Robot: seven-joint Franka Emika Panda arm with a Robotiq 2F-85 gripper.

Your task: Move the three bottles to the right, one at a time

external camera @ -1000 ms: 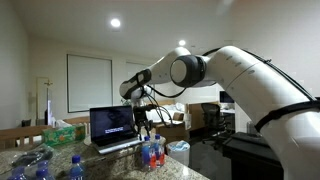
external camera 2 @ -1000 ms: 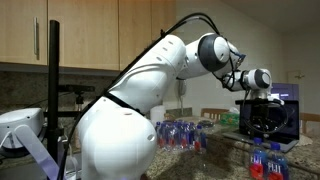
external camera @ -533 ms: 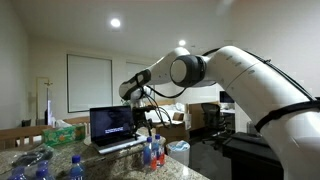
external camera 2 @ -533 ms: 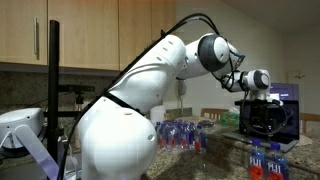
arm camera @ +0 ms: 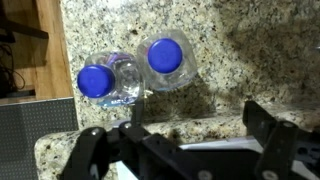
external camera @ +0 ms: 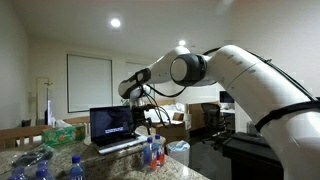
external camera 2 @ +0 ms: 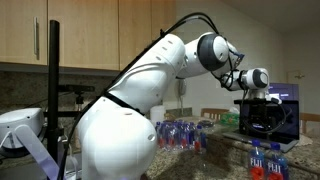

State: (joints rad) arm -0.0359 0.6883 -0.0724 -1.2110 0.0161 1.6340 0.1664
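Two clear bottles stand side by side on the speckled granite counter (arm camera: 240, 50). In the wrist view I see them from above by their blue caps (arm camera: 94, 81) (arm camera: 165, 56). In both exterior views the red-and-blue labelled bottles (external camera: 152, 153) (external camera 2: 264, 161) stand near the counter's edge in front of the laptop. My gripper (arm camera: 180, 140) hangs above and just beside them, open, with nothing between its fingers (arm camera: 275, 130). In the exterior views the gripper (external camera: 150, 127) (external camera 2: 262, 122) is clear of the caps. A third bottle cannot be told apart.
An open laptop (external camera: 114, 127) stands behind the bottles. More blue-capped bottles (external camera: 74, 165) sit at the near end of the counter. A dark object in clear plastic wrap lies on the counter. A green box (external camera: 61, 131) stands beside the laptop. The counter edge (arm camera: 60, 150) runs close under the gripper.
The jaws have opened and let go of a bottle. The gripper has lifted a little above the bottles, which stand still.
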